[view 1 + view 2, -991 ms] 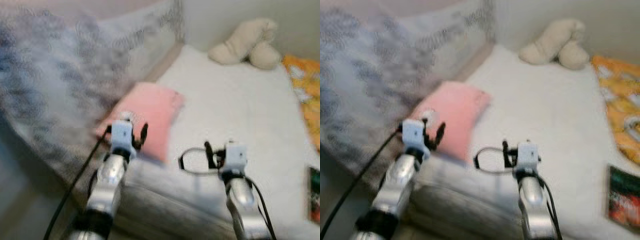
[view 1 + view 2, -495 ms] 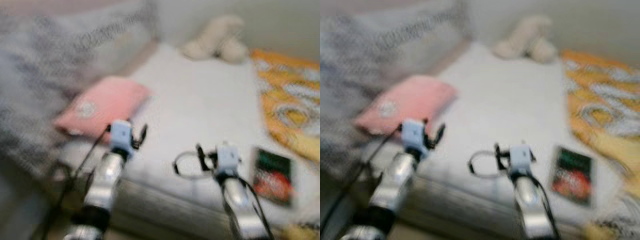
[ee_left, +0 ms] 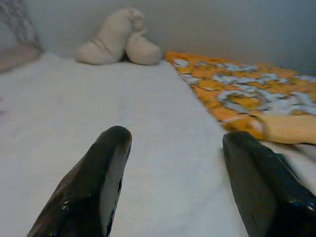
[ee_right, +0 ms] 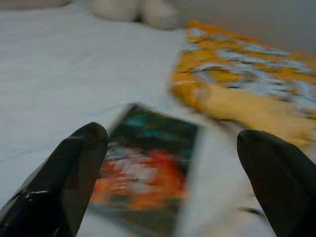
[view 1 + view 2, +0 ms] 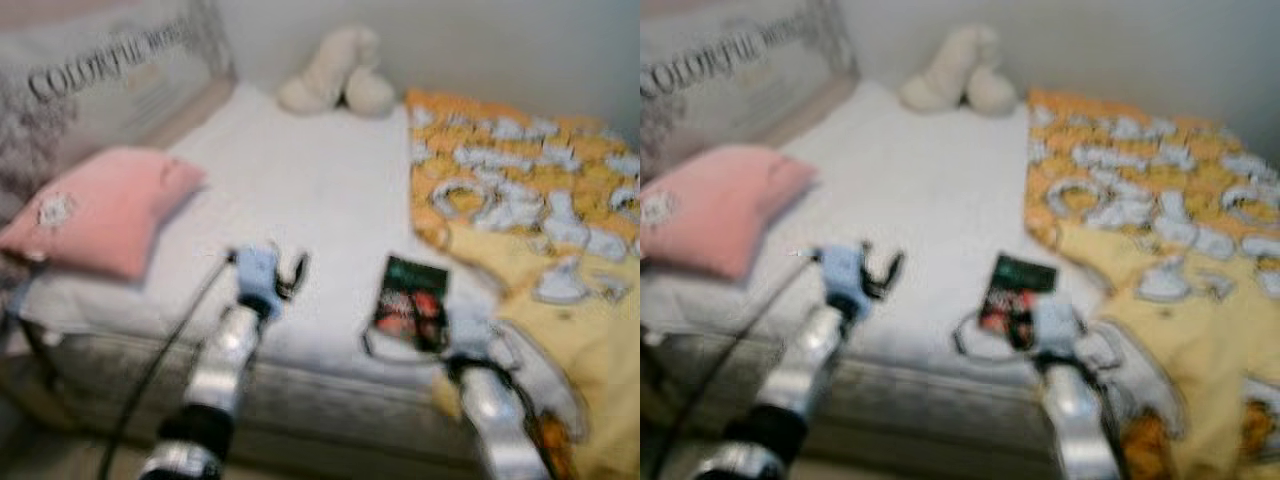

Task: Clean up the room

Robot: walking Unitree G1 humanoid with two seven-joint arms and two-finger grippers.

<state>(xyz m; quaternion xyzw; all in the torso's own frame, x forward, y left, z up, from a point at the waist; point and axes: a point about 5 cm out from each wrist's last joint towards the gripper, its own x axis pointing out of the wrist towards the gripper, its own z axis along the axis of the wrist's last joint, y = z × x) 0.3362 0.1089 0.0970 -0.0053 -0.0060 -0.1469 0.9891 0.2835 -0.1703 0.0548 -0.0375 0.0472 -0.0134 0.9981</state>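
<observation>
A dark book (image 5: 411,303) with a red and green cover lies on the white bed (image 5: 300,190) near its front edge. My right gripper (image 4: 170,153) hovers open just before the book (image 4: 148,170), which shows between its fingers. My left gripper (image 3: 173,153) is open over bare sheet to the left of the book, nothing between its fingers (image 3: 106,168). A pink pillow (image 5: 95,210) rests at the bed's left side. A cream plush toy (image 5: 335,70) sits at the far end by the wall. An orange and yellow patterned blanket (image 5: 530,210) covers the bed's right half.
A grey printed panel with lettering (image 5: 110,75) leans along the bed's left side. The mattress's front edge (image 5: 320,390) runs below both arms. A black cable (image 5: 160,360) hangs from the left arm. The head views are blurred.
The whole view has swung to the right: pillow and plush toy slid left, and the blanket and book came further into view. Both grippers stay open; the right one now faces the book.
</observation>
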